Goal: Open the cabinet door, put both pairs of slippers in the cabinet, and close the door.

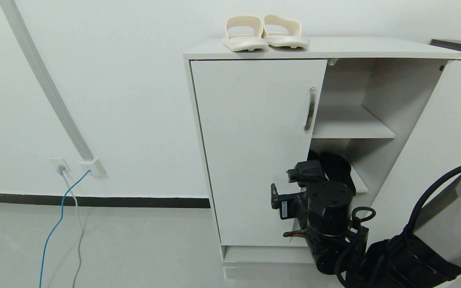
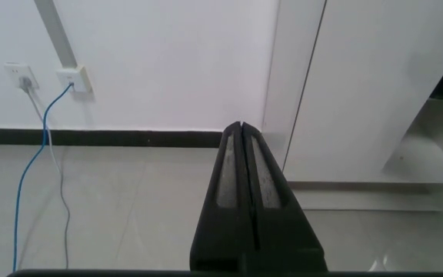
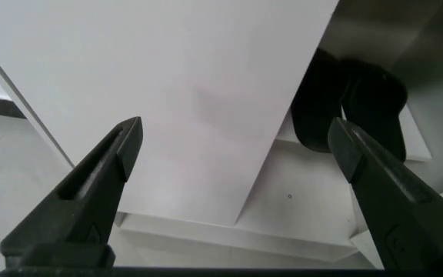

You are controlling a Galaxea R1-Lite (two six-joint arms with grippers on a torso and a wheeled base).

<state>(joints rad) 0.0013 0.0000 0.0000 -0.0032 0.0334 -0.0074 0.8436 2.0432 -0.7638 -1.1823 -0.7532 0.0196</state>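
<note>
1. White wall [image 1: 134, 100] and pale tiled floor [image 1: 134, 240] sit behind and under the white cabinet [image 1: 334, 48].
2. We see the cabinet's shut door [image 1: 254, 152] with its metal handle [image 1: 311, 108] at the inner edge. The open door [image 1: 446, 132] is swung out on the other side, so the inside is exposed.
3. Cream slippers [image 1: 264, 34] lie on the cabinet top, side by side and touching, above the shut door.
4. Black slippers [image 1: 338, 166] are inside the cabinet on the lower shelf, just behind the shut door's edge and under the upper shelf [image 1: 350, 128].
5. Right gripper [image 3: 234, 127] is low in front of the cabinet, facing the shut door's lower part. Its claw is released, fingers [image 3: 106, 177] spread wide, holding nothing. It is near the black slippers but apart from them.
6. Left gripper [image 2: 241, 135] is low, off to the shut-door side of the cabinet. Its claw is clenched, pads pressed together, nothing between them.
7. Two wall sockets [image 1: 76, 165] are well away from the cabinet on the shut-door side, with a blue cable [image 1: 54, 228] and a grey cable [image 1: 79, 240] running down to the floor.
8. Grey conduit [image 1: 42, 80] slants down the wall to the sockets, and a black skirting strip [image 1: 94, 200] runs along the wall base up to the cabinet.
</note>
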